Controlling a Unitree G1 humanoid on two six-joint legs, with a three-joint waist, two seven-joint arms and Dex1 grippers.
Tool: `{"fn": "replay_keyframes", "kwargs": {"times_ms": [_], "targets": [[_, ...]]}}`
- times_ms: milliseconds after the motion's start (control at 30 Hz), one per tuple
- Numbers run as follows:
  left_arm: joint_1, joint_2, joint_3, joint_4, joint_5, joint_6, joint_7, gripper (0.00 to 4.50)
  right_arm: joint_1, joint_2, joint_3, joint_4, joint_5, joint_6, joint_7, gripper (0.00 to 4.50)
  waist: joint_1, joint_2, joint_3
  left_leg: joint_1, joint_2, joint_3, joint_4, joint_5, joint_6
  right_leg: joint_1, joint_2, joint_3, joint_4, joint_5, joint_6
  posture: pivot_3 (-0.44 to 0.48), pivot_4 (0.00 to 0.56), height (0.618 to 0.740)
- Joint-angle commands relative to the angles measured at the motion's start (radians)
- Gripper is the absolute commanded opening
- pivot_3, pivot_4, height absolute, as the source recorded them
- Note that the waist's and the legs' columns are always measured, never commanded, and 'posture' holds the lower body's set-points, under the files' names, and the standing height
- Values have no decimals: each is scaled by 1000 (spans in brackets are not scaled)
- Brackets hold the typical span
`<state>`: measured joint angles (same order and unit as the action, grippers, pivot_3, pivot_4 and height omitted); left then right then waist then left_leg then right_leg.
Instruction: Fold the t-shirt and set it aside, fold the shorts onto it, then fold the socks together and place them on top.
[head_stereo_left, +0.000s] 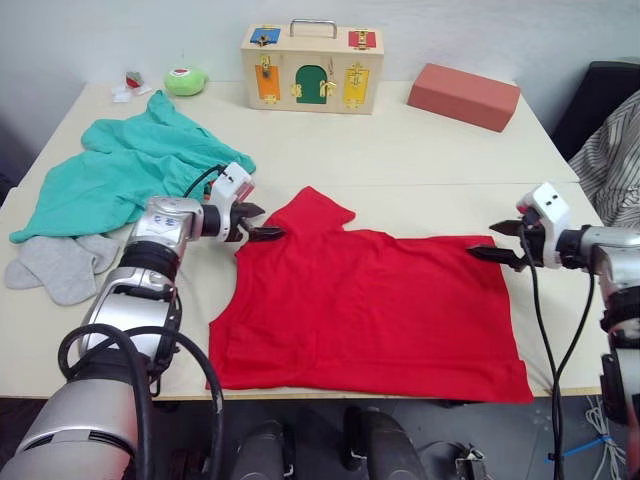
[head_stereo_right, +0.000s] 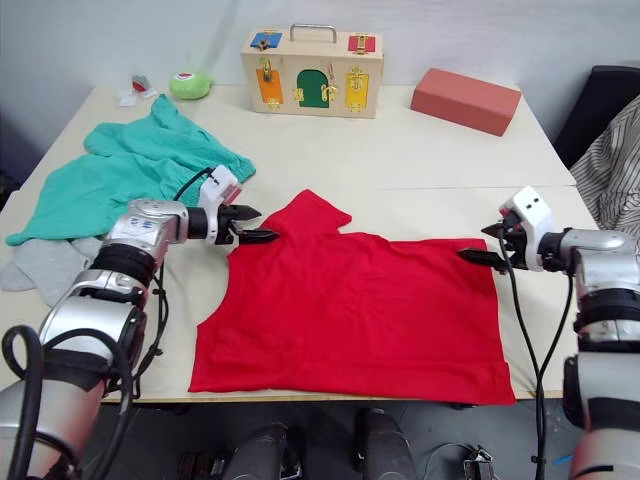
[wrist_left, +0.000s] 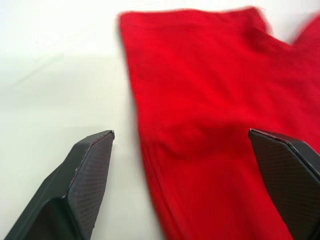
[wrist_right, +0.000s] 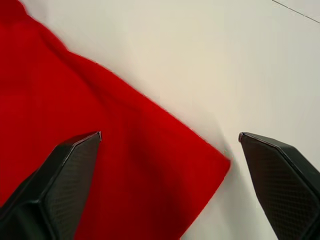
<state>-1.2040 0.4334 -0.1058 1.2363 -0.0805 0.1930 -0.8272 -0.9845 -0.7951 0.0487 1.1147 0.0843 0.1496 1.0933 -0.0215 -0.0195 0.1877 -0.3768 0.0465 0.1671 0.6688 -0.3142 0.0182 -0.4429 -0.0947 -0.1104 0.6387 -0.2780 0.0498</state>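
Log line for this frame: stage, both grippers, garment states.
stage: t-shirt fold | left gripper: open at t-shirt edge | right gripper: open at far corner | shorts, socks: untouched

Left claw and right claw both gape open, arms outstretched.

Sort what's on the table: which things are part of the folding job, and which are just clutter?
Job: t-shirt, shorts, socks.

Clutter: wooden latch box, red brick-shaped block, green plush toy, small bits beside it.
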Motion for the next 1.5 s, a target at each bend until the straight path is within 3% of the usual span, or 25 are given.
{"fn": "replay_keyframes", "kwargs": {"times_ms": [33, 333, 367, 500, 800, 833, 1267, 1367, 1500], "targets": [[-43, -14, 37, 49, 27, -20, 77, 4500, -67, -3, -10, 86, -43, -36, -40, 4485, -7, 0, 0, 0, 0, 0, 0, 0, 0, 0, 0, 0, 1, 0, 0, 0, 150, 740], [-59, -38, 87, 99, 74, 1, 175, 4500, -131, 26, -8, 169, -114, -11, 2, 4485, -16, 0, 0, 1, 1, 4, 1, 0, -1, -2, 0, 3, 5, 0, 0, 0, 150, 740], [-55, -40, 94, 99, 73, -4, 167, 4115, -131, 30, -12, 169, -113, -13, 14, 4316, -16, 0, 0, 1, 0, 4, 1, 0, -1, -2, 0, 4, 6, 0, 0, 0, 150, 740], [-40, -45, 105, 101, 89, -4, 157, 3059, -124, 41, -26, 171, -116, -35, -9, 3226, -16, 0, 0, 2, 0, 4, 1, 0, -1, -2, 0, 4, 6, 0, 0, 0, 150, 740], [-25, -44, 161, 98, 82, -39, 169, 154, -102, 41, -67, 171, -104, -98, -29, 47, -15, 0, 0, 1, 0, 4, 1, 0, -1, -2, 0, 4, 6, 0, 0, 0, 150, 740], [-24, -38, 170, 96, 78, -49, 166, 29, -100, 40, -84, 167, -88, -106, -10, 3, -16, 0, 0, 1, 0, 4, 1, 0, -1, -2, 0, 4, 6, 0, 0, 0, 150, 740], [-4, 33, 287, 67, 15, -132, 32, 29, -11, -5, -201, 104, 1, -189, 149, 3, -16, 0, 0, 2, 0, 5, 1, 0, -1, -2, 0, 4, 6, 0, 0, 0, 150, 740], [10, 45, 267, 53, 33, -151, -40, 29, 21, -20, -217, 72, 23, -187, 189, 3, -16, 0, 0, 2, 0, 5, 2, 0, -1, -2, 0, 4, 6, 0, 0, 0, 150, 740], [27, 46, 246, 51, 61, -151, 4, 195, 69, -20, -223, 41, 32, -193, 198, 0, -16, 0, 0, 2, 0, 5, 2, 0, -1, -2, 1, 4, 7, 0, 0, 0, 150, 740]]}}
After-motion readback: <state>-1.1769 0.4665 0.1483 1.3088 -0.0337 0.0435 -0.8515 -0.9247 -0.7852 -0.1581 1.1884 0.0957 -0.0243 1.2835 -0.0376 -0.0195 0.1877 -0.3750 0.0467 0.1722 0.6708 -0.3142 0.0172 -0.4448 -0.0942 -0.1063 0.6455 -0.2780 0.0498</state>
